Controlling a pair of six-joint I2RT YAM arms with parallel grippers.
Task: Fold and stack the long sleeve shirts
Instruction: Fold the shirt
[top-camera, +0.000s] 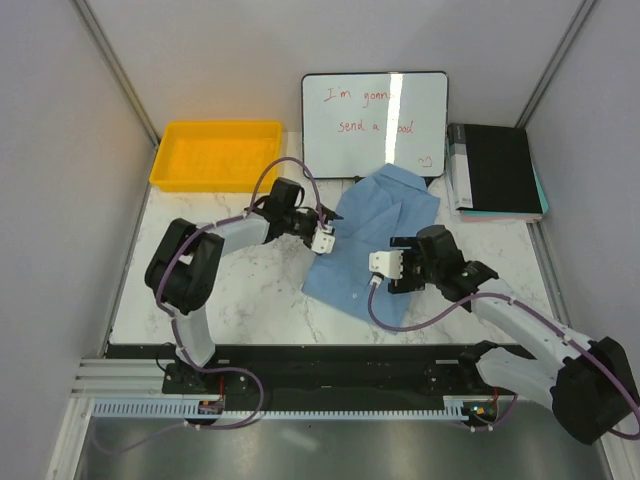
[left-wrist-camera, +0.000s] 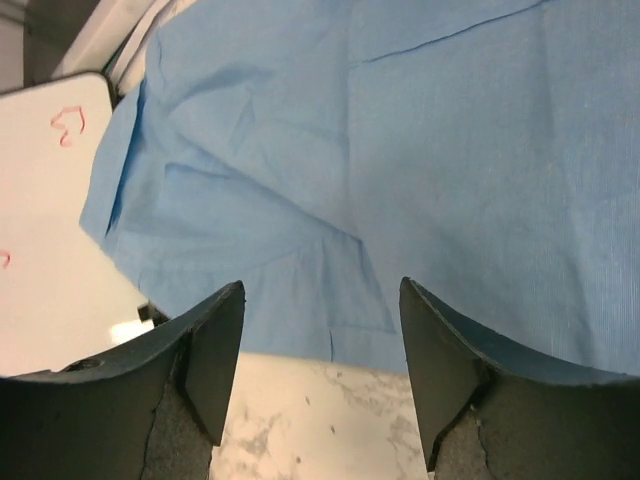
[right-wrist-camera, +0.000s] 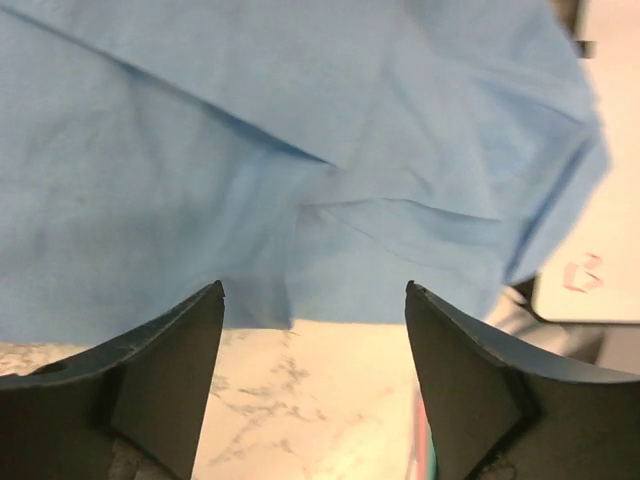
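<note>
Light blue cloth, thin and creased, is what it all turns on: the long sleeve shirt (top-camera: 365, 225) lies as a partly folded bundle on the marble table (top-camera: 240, 300). It sits just in front of the whiteboard (top-camera: 375, 120), with its far end reaching the board's near edge. From there its long axis slants away from the board toward the near left, so its two long edges face one arm each. The left gripper (top-camera: 322, 237) sits at the long edge on the left, not far from the board. Its jaws are spread with nothing between them, and its wrist view shows the hem just ahead of the fingertips with bare marble beneath. The right gripper (top-camera: 382, 265) stands at the opposite long edge, somewhat farther from the board. It is likewise spread and empty, with the cloth's edge lying just beyond its fingers. Neither arm looks clearly nearer, since each has its own side of the bundle right in front of it. I judge the next fold would go across that slanted axis, both pincers closing on an edge. A yellow tray (top-camera: 215, 155) sits left of the board, apart from the shirt.
</note>
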